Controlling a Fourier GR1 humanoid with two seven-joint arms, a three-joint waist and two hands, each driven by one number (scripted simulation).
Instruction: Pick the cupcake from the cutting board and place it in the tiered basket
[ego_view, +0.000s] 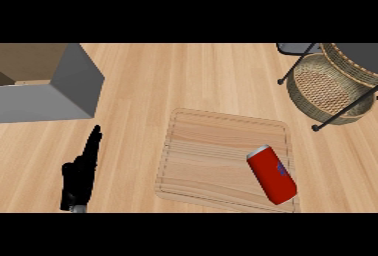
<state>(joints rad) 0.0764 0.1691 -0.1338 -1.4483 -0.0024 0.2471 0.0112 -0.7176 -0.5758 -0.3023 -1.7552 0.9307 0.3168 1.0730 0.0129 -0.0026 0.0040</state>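
A pale wooden cutting board lies at the middle of the counter. On its right part lies a red can on its side, silver top toward the upper left. No cupcake shows anywhere. The tiered basket, woven wicker on a black wire frame, stands at the upper right. My left hand is at the lower left, fingers straight and pointing up, open, holding nothing and well left of the board. My right hand is out of view.
A grey box with a brown inside stands at the upper left, just above my left hand. Wooden counter top stretches between the box and the basket.
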